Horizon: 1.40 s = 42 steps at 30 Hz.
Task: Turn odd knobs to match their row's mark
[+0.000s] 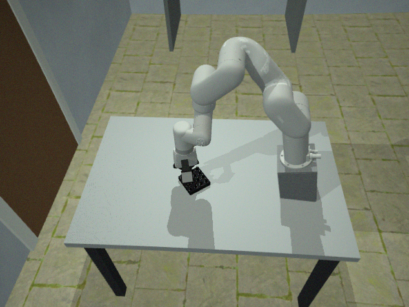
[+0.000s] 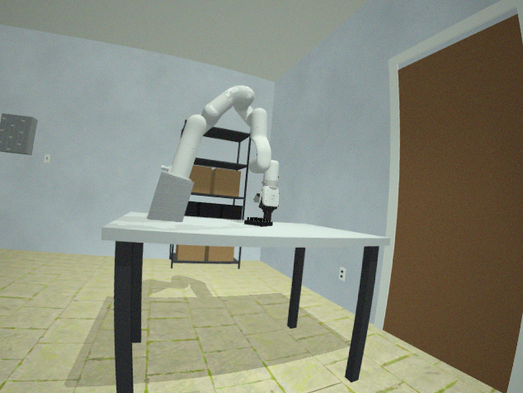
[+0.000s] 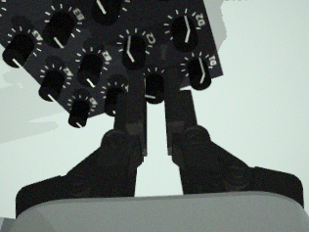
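The black knob box [image 1: 195, 180] stands on the white table, left of the middle; it also shows in the exterior view [image 2: 257, 220] and fills the upper left of the wrist view [image 3: 110, 32]. Its several black knobs carry white lines; some of the printed names can be read in the wrist view. My gripper [image 3: 154, 87] points straight down over the box's edge nearest the wrist camera [image 1: 186, 177]. Its two fingers stand narrow on either side of one knob [image 3: 154, 87] in the edge row, second from the right corner, and press on its sides. That knob's white line shows at its near side.
The arm's grey base pedestal [image 1: 297, 181] stands at the table's right. A dark shelf with cardboard boxes [image 2: 215, 182] stands behind the table, and a brown door [image 2: 456, 202] is on the side wall. Neighbouring knobs [image 3: 198, 71] stand close beside the fingers.
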Available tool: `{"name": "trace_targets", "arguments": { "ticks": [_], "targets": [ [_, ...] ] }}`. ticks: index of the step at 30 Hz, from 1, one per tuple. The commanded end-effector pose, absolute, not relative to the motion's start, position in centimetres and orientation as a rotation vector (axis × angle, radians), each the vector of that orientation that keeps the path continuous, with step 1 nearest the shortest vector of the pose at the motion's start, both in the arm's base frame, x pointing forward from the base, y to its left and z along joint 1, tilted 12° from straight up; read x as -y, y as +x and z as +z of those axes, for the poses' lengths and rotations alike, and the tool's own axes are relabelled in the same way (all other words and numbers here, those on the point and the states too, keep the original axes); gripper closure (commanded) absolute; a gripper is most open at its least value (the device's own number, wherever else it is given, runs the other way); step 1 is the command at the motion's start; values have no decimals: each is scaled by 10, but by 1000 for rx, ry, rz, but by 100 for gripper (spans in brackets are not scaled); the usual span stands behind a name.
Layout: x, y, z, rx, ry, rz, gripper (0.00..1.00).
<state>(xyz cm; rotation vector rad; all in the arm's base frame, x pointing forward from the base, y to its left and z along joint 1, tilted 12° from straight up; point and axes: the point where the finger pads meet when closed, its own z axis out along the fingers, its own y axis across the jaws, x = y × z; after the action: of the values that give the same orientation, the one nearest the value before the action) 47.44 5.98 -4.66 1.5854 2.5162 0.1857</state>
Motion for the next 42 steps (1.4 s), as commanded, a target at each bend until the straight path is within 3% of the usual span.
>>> {"name": "trace_targets", "arguments": {
  "ticks": [1, 26, 42],
  "targets": [
    [-60, 476, -45, -2514, 1584, 189, 92],
    [-60, 476, -45, -2485, 1634, 193, 92],
    [-60, 476, -45, -2246, 1976, 227, 92]
  ]
}}
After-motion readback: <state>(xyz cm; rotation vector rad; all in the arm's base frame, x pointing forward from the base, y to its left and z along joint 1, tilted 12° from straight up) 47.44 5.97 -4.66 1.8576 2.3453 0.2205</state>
